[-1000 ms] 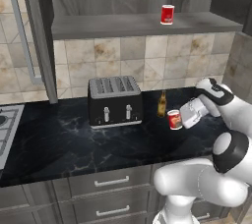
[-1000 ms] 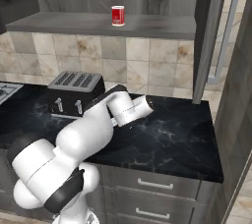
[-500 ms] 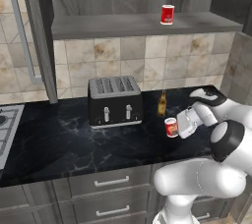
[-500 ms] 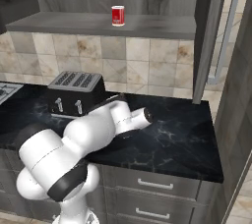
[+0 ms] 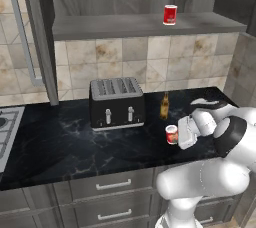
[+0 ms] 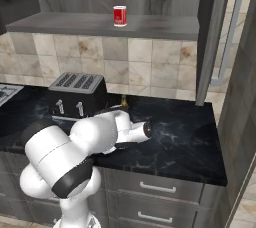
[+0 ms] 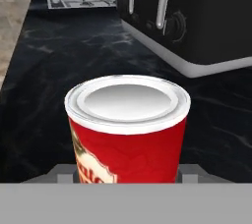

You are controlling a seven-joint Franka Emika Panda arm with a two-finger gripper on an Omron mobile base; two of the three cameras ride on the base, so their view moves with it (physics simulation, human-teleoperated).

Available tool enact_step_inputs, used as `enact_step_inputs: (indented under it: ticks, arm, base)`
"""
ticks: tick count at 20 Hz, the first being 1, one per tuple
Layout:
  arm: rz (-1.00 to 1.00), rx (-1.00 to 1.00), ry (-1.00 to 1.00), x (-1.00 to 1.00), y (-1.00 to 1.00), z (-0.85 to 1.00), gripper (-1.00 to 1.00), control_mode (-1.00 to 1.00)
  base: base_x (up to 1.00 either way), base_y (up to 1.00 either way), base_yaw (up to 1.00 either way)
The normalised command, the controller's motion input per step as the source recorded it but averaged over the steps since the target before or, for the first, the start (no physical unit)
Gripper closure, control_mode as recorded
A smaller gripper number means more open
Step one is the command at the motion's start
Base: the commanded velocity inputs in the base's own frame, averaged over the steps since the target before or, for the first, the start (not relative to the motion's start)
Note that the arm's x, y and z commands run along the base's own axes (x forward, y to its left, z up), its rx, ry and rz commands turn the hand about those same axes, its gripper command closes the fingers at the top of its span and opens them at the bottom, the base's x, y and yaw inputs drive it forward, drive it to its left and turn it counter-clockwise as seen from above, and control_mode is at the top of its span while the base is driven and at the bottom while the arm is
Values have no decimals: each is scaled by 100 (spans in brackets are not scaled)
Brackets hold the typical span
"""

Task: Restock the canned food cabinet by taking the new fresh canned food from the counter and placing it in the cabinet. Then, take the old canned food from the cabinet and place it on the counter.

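Note:
My gripper [image 5: 175, 135] is shut on the old canned food [image 5: 171, 134], a red can with a pale top band and a yellow-orange picture label. It holds the can upright just over the black marble counter [image 5: 75, 144], right of the toaster; whether the can's base touches the counter, I cannot tell. In the hand view the old can [image 7: 128, 129] stands between my fingertips [image 7: 63, 175], its silvery lid facing up. The new fresh canned food [image 5: 170, 14], plain deep red, stands on the cabinet shelf [image 5: 115, 26], also seen as the same can [image 6: 119, 15] on the shelf board [image 6: 70, 23].
A black toaster [image 5: 116, 103] stands mid-counter, and a brown bottle [image 5: 164, 106] stands behind the held can near the tiled wall. An open cabinet door [image 5: 37, 37] hangs at the left. A stove corner [image 5: 5, 127] lies far left. Grey drawers [image 5: 110, 185] run below.
The gripper has come down and a little toward the counter's front edge with the old can in it. The can on the shelf has not moved.

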Motion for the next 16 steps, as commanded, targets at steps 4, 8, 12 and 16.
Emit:
enact_step_inputs:
  ticks: [4,8,12,16]
  arm:
    - [0,0,-1,12,0,0,-100,-100]
    - [0,1,0,2,-4,0,-100,-100]
    - [0,0,-2,0,-11,-1,-100,-100]
    - [0,5,-3,-6,-6,17,-100,-100]
  base:
    - [0,0,0]
    - [0,0,0]
    - [0,0,0]
    - [0,0,0]
